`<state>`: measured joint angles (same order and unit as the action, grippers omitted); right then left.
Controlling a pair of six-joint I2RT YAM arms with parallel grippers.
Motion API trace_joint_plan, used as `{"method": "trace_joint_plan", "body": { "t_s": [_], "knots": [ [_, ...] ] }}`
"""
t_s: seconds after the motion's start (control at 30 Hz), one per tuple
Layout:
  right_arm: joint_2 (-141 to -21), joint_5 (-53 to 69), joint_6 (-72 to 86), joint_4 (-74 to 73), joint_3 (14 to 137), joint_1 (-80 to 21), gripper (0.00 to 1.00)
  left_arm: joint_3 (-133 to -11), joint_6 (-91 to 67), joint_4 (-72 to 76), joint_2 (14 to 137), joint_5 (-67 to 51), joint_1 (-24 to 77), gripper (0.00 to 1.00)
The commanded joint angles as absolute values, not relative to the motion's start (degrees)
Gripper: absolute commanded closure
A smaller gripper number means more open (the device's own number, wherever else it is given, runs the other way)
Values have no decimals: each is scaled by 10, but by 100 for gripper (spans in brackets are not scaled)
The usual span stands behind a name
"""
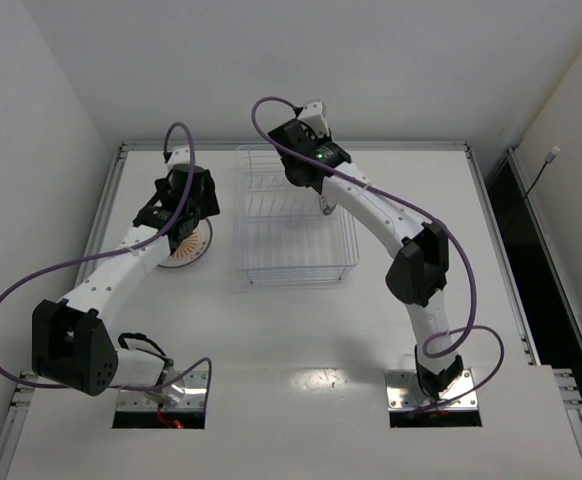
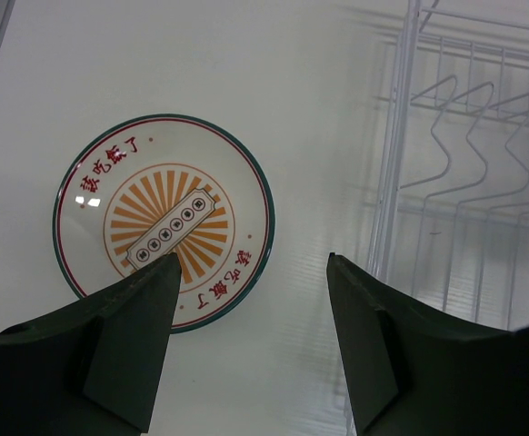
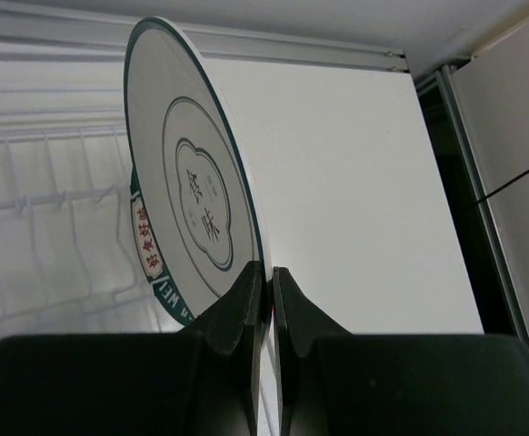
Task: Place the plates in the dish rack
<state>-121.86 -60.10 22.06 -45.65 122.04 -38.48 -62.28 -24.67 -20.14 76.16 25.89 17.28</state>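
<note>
Rectangular silver-wire dish rack [image 1: 291, 272] sits mid-rear on the white tabletop [image 1: 301, 340], see-through w/ upright tines inside.

Round white sunburst plate [image 2: 164, 222] (orange rays, red characters, dark green rim line) lies flat on the tabletop just left of the rack. A narrow strip of bare surface separates its rim from the rack's left wall, no contact. Left end effector [image 2: 251, 263] hangs above the plate's rack-side rim, released: jaws wide apart, nothing btw them. One finger [image 2: 128, 336] overlaps the plate's rim in the wrist view, the other is over bare tabletop beside the rack wall.

Right end effector [image 3: 266, 272] is over the rack's right part, clenched on the rim of a round white ringed plate [image 3: 196, 200] (grey-green rings, lobed centre motif w/ characters). That plate stands on edge, slightly tilted, thin rim pinched btw both fingers. Its lower edge is hidden, so can't tell if it sits btw tines. Just behind it, toward the rack's inside, part of a third plate [image 3: 146, 245] shows, w/ a dark rim band and red characters. Can't tell whether the two touch.

Room: right of the rack, bare tabletop runs to the edge rail. In front of the rack, open surface reaches the arm bases. Left of the sunburst plate, the tabletop's left edge is near.
</note>
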Motion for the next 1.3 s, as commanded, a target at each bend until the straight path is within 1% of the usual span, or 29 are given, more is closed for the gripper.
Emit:
{"method": "trace_joint_plan", "body": {
  "t_s": [0.0, 0.2, 0.4, 0.47, 0.57, 0.6, 0.63, 0.7, 0.73, 0.83, 0.87, 0.93, 0.97, 1.0, 1.07, 1.1, 1.13, 1.2, 1.23, 1.27],
  "knots": [
    [-1241, -591, 231, -446, 1218, -379, 100, -639, -251, -191, 765, 269, 177, 37],
    [-1247, -535, 252, -446, 1185, -374, 100, -639, -251, -191, 770, 269, 177, 37],
    [-1258, -487, 265, -454, 1180, -368, 100, -639, -251, -196, 770, 274, 177, 37],
    [-1258, -473, 265, -454, 1179, -363, 99, -639, -251, -196, 770, 280, 177, 37],
    [-1245, -456, 270, -454, 1174, -363, 92, -639, -257, -201, 781, 293, 177, 37],
    [-1236, -447, 270, -454, 1174, -363, 88, -639, -257, -201, 781, 299, 177, 36],
    [-1224, -442, 270, -454, 1174, -358, 86, -639, -262, -201, 787, 299, 177, 36],
    [-1206, -419, 264, -443, 1168, -358, 73, -639, -262, -201, 794, 304, 177, 35],
    [-1184, -413, 264, -443, 1159, -358, 61, -639, -262, -207, 800, 315, 177, 35],
    [-1133, -413, 258, -429, 1135, -358, 46, -639, -272, -214, 805, 336, 177, 34],
    [-1119, -425, 252, -423, 1129, -358, 36, -639, -272, -214, 805, 358, 177, 31],
    [-1090, -448, 241, -411, 1108, -364, 24, -639, -294, -226, 805, 388, 177, 25],
    [-1059, -467, 232, -402, 1098, -371, 16, -639, -304, -231, 805, 408, 177, 16],
    [-1042, -474, 222, -376, 1075, -376, 0, -639, -315, -236, 799, 448, 177, 11],
    [-1009, -455, 221, -347, 1051, -381, 0, -631, -351, -248, 793, 485, 177, 0],
    [-980, -432, 228, -317, 1028, -381, 0, -626, -359, -248, 793, 504, 177, 0],
    [-965, -366, 216, -299, 1015, -374, 0, -621, -359, -248, 785, 504, 177, 0],
    [-938, -310, 211, -246, 972, -374, 0, -610, -359, -226, 778, 499, 177, 0],
    [-908, -258, 211, -224, 955, -367, 0, -602, -353, -221, 773, 492, 177, 0],
    [-893, -238, 211, -205, 919, -362, 0, -602, -353, -215, 773, 487, 177, 0]
  ]
}}
